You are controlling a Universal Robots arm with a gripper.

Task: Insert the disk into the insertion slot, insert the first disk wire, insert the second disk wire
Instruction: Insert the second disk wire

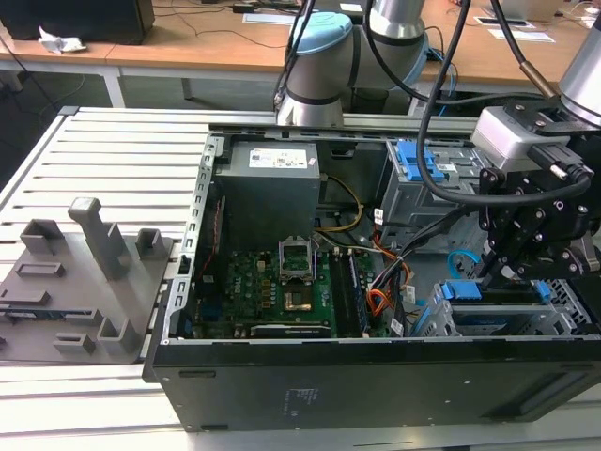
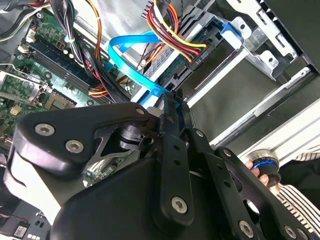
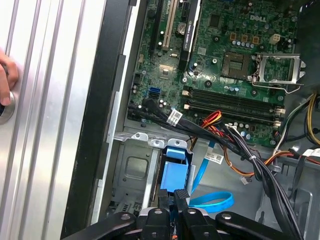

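The disk, in its blue carrier [image 3: 175, 175], sits inside the insertion slot [image 3: 131, 169], a grey metal cage at the exterior view's right [image 1: 565, 305]. My gripper [image 3: 174, 196] hangs just above the carrier's end, fingers closed together. The second disk wire [image 2: 131, 59], a glossy light-blue cable, loops away and its end runs in between my fingertips [image 2: 170, 100]. The first disk wire [image 2: 172, 37], a bundle of orange, red and black wires, ends in a black plug [image 2: 198, 58] seated against the drive's end.
The open computer case holds a motherboard [image 1: 272, 282], a power supply [image 1: 268, 183] and a taller grey bay with a blue latch [image 1: 418, 169]. A thick black cable bundle [image 3: 240, 145] runs beside the cage. A person's hand [image 3: 6, 80] rests on the table. Grey fixtures [image 1: 94, 254] stand left.
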